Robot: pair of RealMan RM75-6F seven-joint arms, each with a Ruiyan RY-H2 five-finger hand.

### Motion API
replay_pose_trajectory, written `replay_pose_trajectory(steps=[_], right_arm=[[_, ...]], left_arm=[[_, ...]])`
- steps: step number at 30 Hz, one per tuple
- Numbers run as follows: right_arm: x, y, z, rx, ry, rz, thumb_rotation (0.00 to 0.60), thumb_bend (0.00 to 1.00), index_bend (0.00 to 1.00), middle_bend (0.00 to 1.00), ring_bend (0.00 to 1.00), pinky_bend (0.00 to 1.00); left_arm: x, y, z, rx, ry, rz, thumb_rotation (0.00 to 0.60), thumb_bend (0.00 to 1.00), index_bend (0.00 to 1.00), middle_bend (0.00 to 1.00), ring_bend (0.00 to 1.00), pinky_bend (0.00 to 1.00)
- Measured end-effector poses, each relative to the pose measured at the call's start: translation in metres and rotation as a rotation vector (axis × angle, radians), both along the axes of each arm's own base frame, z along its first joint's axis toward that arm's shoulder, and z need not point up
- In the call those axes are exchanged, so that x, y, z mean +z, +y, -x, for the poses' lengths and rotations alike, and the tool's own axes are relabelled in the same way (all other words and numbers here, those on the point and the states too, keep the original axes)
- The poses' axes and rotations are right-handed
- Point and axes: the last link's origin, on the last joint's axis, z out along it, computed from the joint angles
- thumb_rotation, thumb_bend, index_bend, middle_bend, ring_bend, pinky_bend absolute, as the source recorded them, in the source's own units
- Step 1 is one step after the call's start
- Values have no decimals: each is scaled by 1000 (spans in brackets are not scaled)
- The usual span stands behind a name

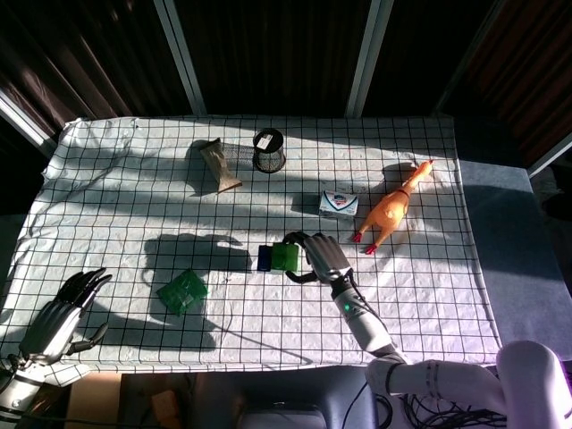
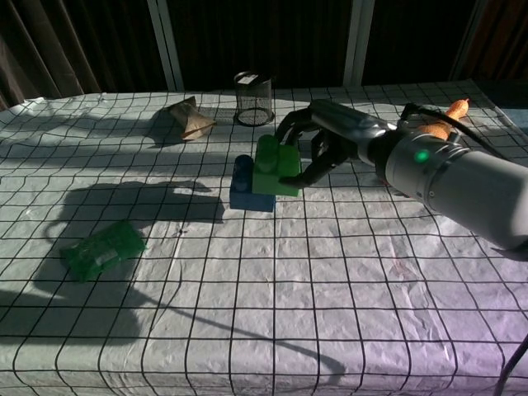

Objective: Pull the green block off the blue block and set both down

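Note:
The green block is still stuck on top of the blue block, and the pair hangs a little above the checked cloth. My right hand grips the green block from its right side, fingers on the far side and thumb on the near side. From the head camera the green block and blue block sit just left of the right hand, near the table's middle. My left hand lies at the near left corner, fingers spread and holding nothing.
A green packet lies front left. At the back are a black mesh cup and a brown bag. A white box and an orange rubber chicken lie right of the blocks.

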Motion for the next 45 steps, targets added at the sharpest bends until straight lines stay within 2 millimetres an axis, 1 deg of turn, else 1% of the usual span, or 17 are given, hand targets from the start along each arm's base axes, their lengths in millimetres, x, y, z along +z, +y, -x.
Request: replay_pose_trajectory(steps=[5,10,13,16,19,21,24,27,30,35,38,41,45], right_arm=[[38,5,-9,27,-86,17,600,300,948,656,613,353],[77,13,-18,38,-162,-4,600,300,948,656,614,354],[95,16,-26,33,-213,-39,600,300,948,656,614,354],[100,16,-35,14,-267,-89,600,299,948,656,614,354],[101,14,-45,3,-306,-132,600,299,948,656,615,355],[99,13,-53,4,-317,-160,600,299,948,656,615,357],[91,13,-64,4,-331,-203,600,300,948,656,615,357],[81,14,-74,0,-354,-238,600,300,948,656,615,357],[72,13,-84,1,-363,-258,600,300,948,657,616,358],[60,11,-98,5,-367,-266,600,300,948,657,622,358],[54,11,-103,6,-371,-252,600,300,948,656,622,358],[49,12,-106,7,-379,-232,600,300,948,656,622,358],[42,17,-111,19,-377,-220,600,300,948,656,622,358]], left_arm=[[1,10,1,-11,-189,52,600,388,0,0,0,0],[-8,24,1,-4,-472,135,600,365,0,11,0,0],[-18,35,-2,11,-661,206,600,350,0,11,0,6],[-29,47,-7,22,-839,289,600,335,0,11,0,10],[-43,61,-18,18,-982,376,600,321,0,11,0,6],[-55,72,-29,6,-1058,435,600,316,0,11,0,1],[-72,84,-46,-4,-1133,497,600,306,0,12,0,0],[-83,92,-57,3,-1188,535,600,299,0,17,0,0],[-93,97,-69,-1,-1215,563,600,295,0,19,0,0],[-105,101,-80,13,-1237,589,600,293,0,38,7,13],[-114,102,-86,28,-1242,601,600,292,0,72,54,55],[-122,104,-91,45,-1246,615,600,293,0,96,89,74],[-128,105,-96,49,-1240,618,600,293,1,116,96,87]])
